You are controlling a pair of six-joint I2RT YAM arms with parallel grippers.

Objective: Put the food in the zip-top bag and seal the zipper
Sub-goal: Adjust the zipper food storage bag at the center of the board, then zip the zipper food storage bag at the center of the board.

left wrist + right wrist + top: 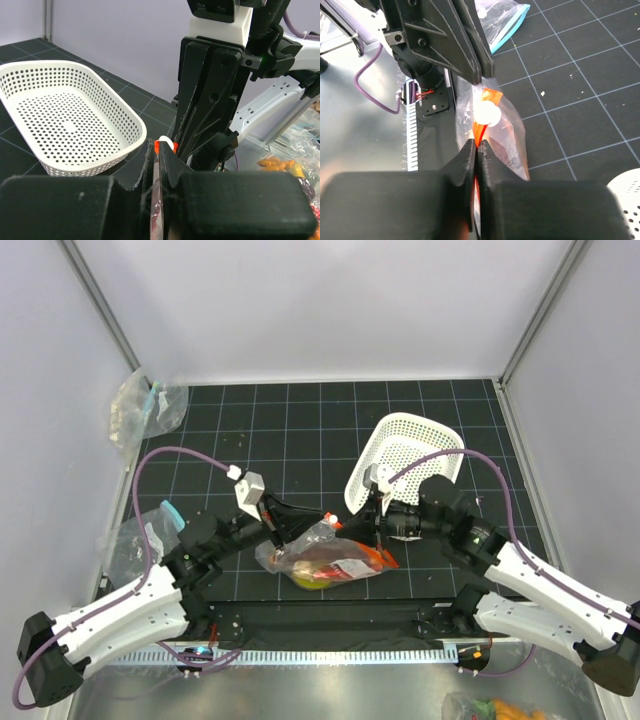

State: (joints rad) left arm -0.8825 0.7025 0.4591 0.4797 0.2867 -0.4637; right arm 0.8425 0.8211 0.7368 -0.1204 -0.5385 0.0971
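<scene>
Clear crinkled plastic let the food (313,576) show through: yellow, dark red and orange pieces lay together inside the zip-top bag (335,558), which hung in the air above the front part of the table (300,430), between the two arms. The white basket (410,455) stood flat on the table behind it with nothing in it, so the loading looked done and only the sealing was left. The left pincer (159,157) was clenched on the bag's top edge, and the right pincer (476,150) was clenched on the red-orange zipper (478,132) from the other end. A white round piece (487,114) sat on the strip between them. Whether any length of the zipper was already pressed shut could not be made out, since the fingers covered most of it. The pieces of food overlapped, so they could not be counted.
</scene>
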